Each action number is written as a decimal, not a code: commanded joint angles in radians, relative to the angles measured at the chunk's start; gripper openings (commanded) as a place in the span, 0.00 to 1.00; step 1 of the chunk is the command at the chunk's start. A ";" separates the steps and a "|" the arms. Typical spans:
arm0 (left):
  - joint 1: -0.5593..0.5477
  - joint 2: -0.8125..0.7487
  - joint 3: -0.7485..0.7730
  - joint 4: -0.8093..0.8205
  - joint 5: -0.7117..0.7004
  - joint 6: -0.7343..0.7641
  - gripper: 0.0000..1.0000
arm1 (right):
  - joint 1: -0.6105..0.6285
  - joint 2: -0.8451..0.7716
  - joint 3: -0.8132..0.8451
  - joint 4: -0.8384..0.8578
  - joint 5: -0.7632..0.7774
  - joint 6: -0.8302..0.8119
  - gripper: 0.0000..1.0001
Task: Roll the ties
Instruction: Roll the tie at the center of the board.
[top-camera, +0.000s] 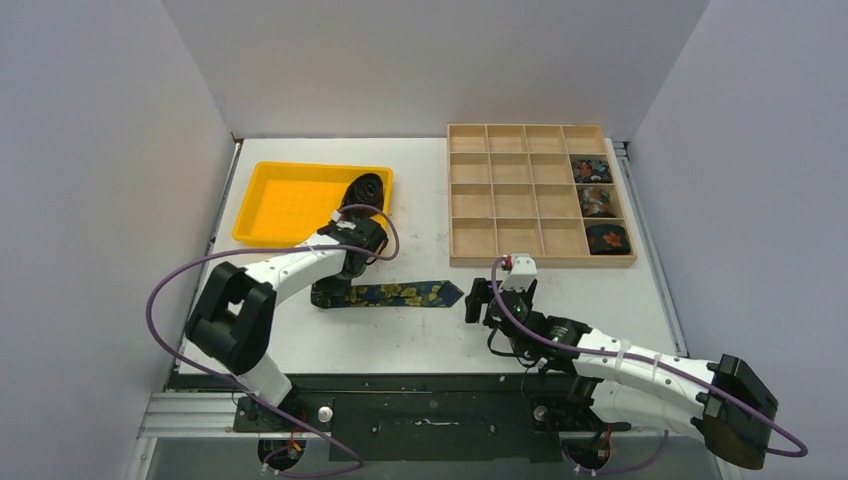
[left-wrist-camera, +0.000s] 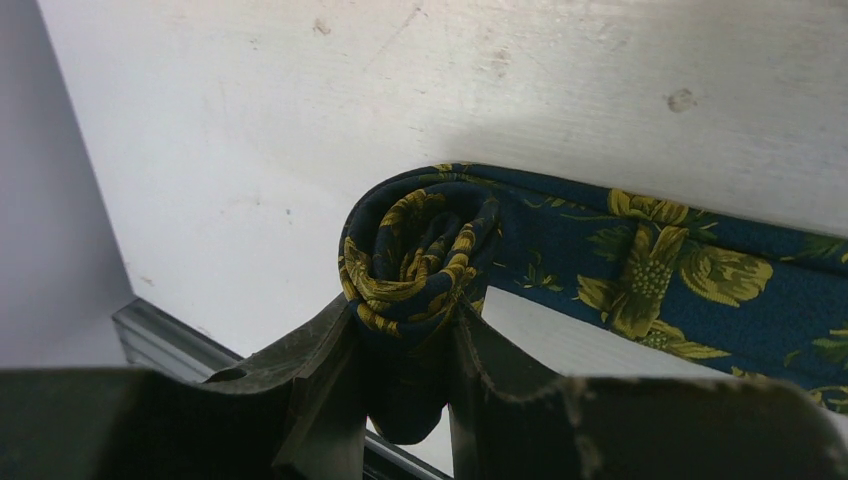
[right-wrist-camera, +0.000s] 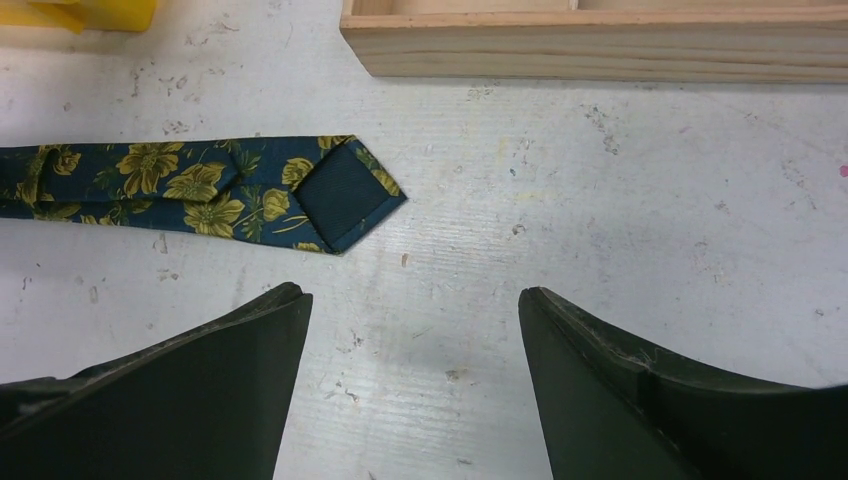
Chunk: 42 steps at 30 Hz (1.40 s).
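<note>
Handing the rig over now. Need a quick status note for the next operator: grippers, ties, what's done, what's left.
Left gripper: shut on the folded middle of the floral tie, with a coil started there; the rest lies flat on the table.
Right gripper: open, empty, hovering just short of the tie's wide pointed tip.
Done: three rolled ties sit in the right column of the wooden box, in its lower three cells.
Left: finish rolling the floral tie and box it, then likely the dark tie bunched at the right end of the yellow tray.
</note>
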 joint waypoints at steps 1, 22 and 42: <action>-0.021 0.078 0.084 -0.104 -0.160 -0.049 0.00 | -0.006 -0.040 -0.006 -0.011 0.029 0.016 0.78; -0.199 0.402 0.194 -0.184 -0.251 -0.148 0.36 | -0.011 -0.055 -0.031 -0.013 0.029 0.001 0.79; -0.213 0.071 0.181 -0.156 -0.079 -0.080 0.85 | -0.021 -0.019 0.033 -0.014 -0.045 -0.062 0.81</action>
